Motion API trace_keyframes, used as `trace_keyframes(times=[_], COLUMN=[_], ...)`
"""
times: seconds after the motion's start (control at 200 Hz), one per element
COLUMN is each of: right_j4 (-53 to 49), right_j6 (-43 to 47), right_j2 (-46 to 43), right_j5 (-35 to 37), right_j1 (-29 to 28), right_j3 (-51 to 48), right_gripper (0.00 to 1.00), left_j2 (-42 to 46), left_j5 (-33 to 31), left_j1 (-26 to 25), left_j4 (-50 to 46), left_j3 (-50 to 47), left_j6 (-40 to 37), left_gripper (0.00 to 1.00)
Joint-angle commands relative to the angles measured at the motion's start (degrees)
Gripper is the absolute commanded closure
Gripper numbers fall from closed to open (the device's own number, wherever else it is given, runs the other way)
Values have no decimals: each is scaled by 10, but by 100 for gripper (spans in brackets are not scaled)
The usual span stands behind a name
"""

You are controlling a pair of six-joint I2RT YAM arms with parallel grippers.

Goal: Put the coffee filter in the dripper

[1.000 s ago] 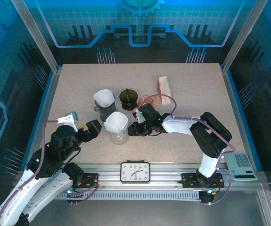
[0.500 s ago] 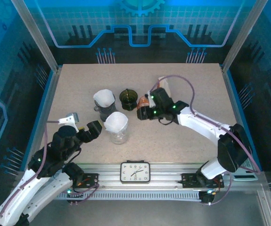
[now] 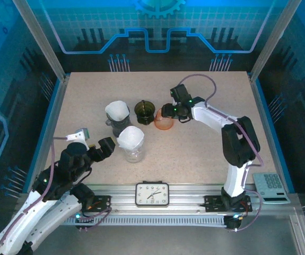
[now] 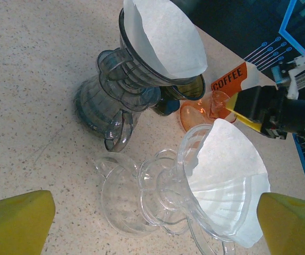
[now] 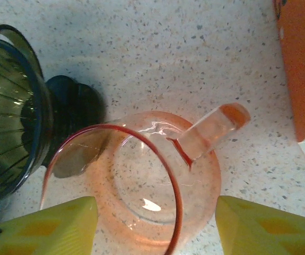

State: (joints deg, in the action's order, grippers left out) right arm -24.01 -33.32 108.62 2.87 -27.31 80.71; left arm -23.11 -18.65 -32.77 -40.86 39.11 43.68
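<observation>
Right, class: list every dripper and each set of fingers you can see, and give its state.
Grey dripper: upright, filter in.
Clear dripper: filter in.
Green dripper: empty.
Orange dripper: upright, empty.
Left fingers: open, holding nothing.
Right fingers: open, either side of the orange dripper.

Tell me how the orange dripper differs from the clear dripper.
The orange dripper is tinted; the clear dripper is colourless. The orange dripper is empty; the clear dripper holds a white paper filter. Both are see-through with a handle.
</observation>
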Motion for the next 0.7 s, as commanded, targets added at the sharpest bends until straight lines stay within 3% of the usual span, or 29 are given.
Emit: trace_keyframes(times=[0.0,0.255,0.695], right_j4=[-16,-35,-67], right_j6=[-34,-27,28], right_j2=[15,22,-36], right_j5=[13,10,11], right_j1=[7,17,23], right_j3=[24,18,-26], right_gripper=[40,61,88], left_j2=[9,12,11], left_j5=[-3,-4,-5], left_j1=[4,4,4], left_j4=[-9,-5,-6], left_j3=[-5,-7,-4], left_j6=[11,11,11], left_gripper=[1,1,1])
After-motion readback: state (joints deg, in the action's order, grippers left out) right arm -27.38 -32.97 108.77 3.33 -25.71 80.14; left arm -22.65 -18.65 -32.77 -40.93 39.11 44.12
